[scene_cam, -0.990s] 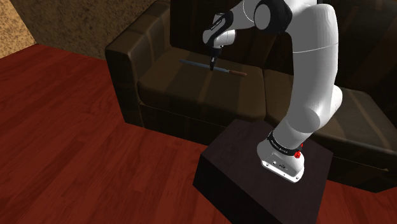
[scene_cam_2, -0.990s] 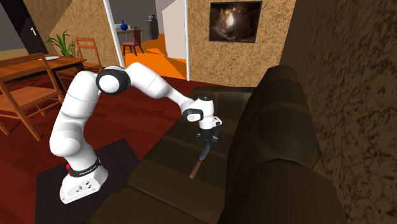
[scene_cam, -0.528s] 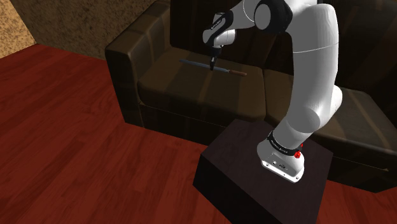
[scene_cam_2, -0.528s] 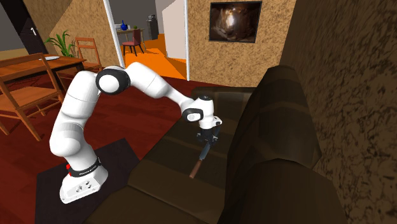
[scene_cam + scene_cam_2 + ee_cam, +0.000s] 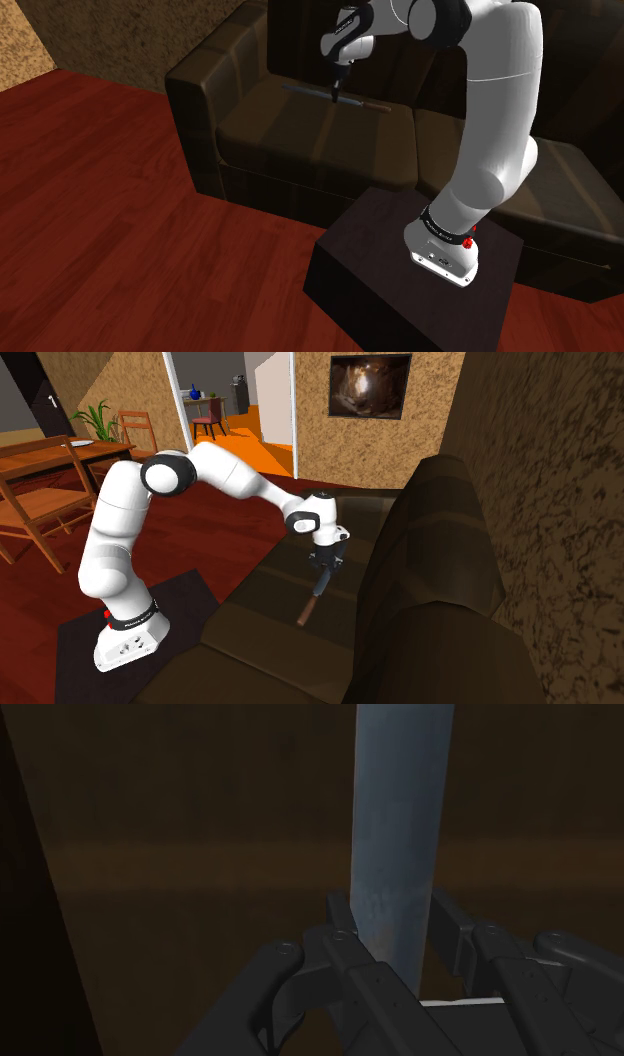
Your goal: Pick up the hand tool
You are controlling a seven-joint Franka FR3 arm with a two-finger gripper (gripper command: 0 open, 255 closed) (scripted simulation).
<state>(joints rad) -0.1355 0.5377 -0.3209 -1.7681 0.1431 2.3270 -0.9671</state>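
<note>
The hand tool (image 5: pixel 365 103) lies crosswise in the claw (image 5: pixel 337 91), over the sofa (image 5: pixel 280 140) seat near its backrest. The stand (image 5: pixel 380 270) sits on the floor (image 5: pixel 120 220) before the sofa's front edge.

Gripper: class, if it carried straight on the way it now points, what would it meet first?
The gripper, shut on the hand tool, points downward. Straight on, it would probably meet the dark sofa seat just below first; how near is unclear.

This is looking like a home: a dark sofa (image 5: pixel 290 130) is standing on a wooden floor (image 5: pixel 110 230). A framed picture (image 5: pixel 370 385) is hanging on the wall (image 5: pixel 330 447), and wooden chairs (image 5: pixel 42 502) are standing by a table (image 5: pixel 60 454).
</note>
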